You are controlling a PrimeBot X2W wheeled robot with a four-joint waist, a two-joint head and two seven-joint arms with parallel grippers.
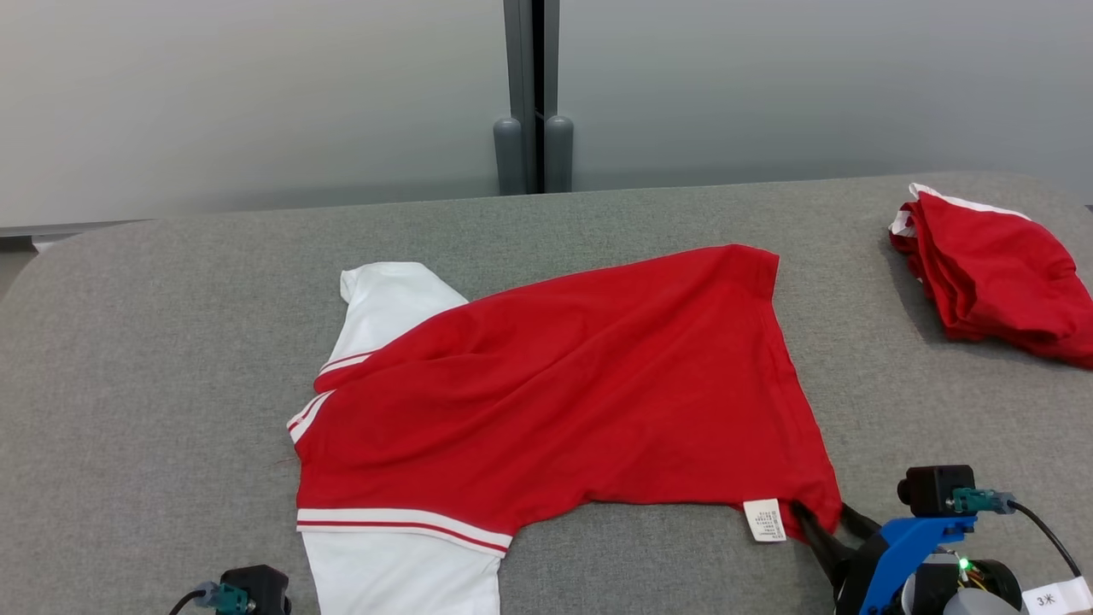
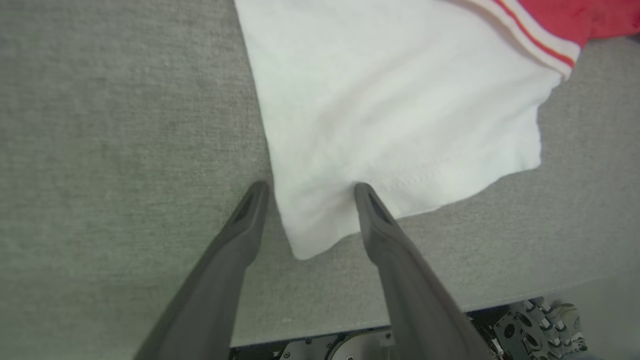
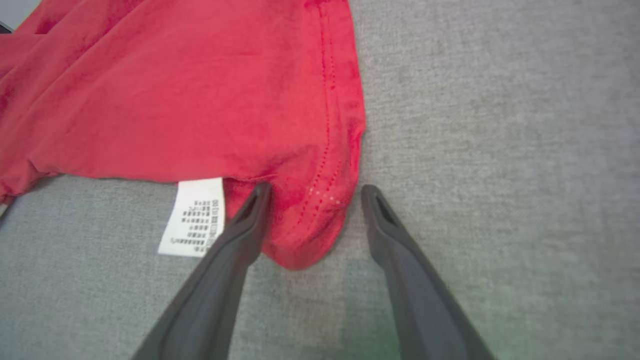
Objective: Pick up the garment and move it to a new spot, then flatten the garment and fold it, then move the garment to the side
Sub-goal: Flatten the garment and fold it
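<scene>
You have one garment (image 1: 555, 384) to work with: a red shirt with two white sleeves, spread across the middle of the grey desk (image 1: 171, 342). It lies mostly flat with soft creases, its collar end toward the left edge and its hem toward the right. One sleeve (image 1: 384, 299) points to the far edge. The other sleeve (image 1: 401, 568) reaches to the near edge. One white label (image 1: 764, 519) hangs out of the hem at the near side.

You have two grippers at the near edge, and both stand with their fingers apart, clamped on nothing. The left gripper (image 2: 311, 186) straddles the corner of the near white sleeve: one finger lies over the cloth's edge, the other rests over bare desk just beside it. The right gripper (image 3: 316, 187) straddles the near red hem corner: one finger lies on the cloth right beside the label, the other stands over bare desk just clear of the hem.

One more red bundle (image 1: 990, 273), with white trim, sits crumpled at the far right corner, well apart from your shirt. Two short grey posts (image 1: 510, 154) rise side by side behind the middle of the far edge.
</scene>
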